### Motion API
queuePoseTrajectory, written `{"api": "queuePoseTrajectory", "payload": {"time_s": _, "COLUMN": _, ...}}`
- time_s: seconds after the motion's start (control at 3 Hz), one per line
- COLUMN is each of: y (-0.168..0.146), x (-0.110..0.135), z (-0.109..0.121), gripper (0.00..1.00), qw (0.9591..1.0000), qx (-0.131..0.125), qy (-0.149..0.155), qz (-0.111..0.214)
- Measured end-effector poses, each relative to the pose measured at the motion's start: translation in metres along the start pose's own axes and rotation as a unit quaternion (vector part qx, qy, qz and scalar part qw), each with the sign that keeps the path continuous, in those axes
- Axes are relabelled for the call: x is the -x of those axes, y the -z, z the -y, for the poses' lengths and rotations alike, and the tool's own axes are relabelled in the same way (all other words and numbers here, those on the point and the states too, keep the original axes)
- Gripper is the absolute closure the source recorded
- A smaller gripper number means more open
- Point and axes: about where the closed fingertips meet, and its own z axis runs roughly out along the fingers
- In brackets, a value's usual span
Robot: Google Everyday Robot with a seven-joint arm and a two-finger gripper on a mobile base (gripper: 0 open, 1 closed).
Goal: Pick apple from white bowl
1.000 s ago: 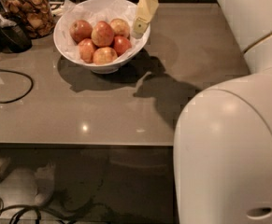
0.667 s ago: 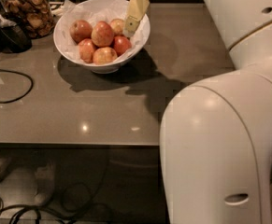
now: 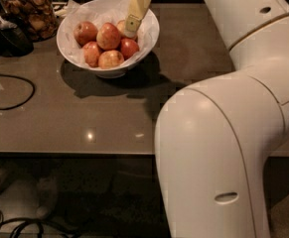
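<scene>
The white bowl (image 3: pixel 146 37) stands at the back left of the grey table, lined with crinkled white paper and holding several apples. The apple (image 3: pixel 108 36), red-orange with yellowish streaks and the largest, lies in the middle of the bowl. A deep-red apple (image 3: pixel 129 47) lies to its right, and a paler yellow apple (image 3: pixel 120 27) lies behind it. My gripper (image 3: pixel 131 27) reaches down from the top over the bowl's right side. Its yellowish tip is over the paler apple, just right of the apple.
A glass jar of brown snacks (image 3: pixel 29 11) stands left of the bowl, beside a dark object (image 3: pixel 7 37). A black cable (image 3: pixel 15 95) loops on the table's left. My white arm (image 3: pixel 223 133) fills the right half. The table's front edge (image 3: pixel 74 153) runs across.
My gripper has moved left, from over the bowl's right rim to over the apples. My arm has swung further into view on the right.
</scene>
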Motion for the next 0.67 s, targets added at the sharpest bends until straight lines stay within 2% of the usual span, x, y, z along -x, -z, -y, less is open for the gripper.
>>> {"api": "queuePoseTrajectory", "payload": {"time_s": 0.33, "y": 0.001, "x": 0.008, "z": -0.002, "gripper": 0.04, "qw": 1.0000, "qx": 0.001, "qy": 0.004, "qz": 0.002}}
{"api": "queuePoseTrajectory", "payload": {"time_s": 0.67, "y": 0.004, "x": 0.023, "z": -0.010, "gripper": 0.04, "qw": 0.9999, "qx": 0.008, "qy": 0.007, "qz": 0.007}}
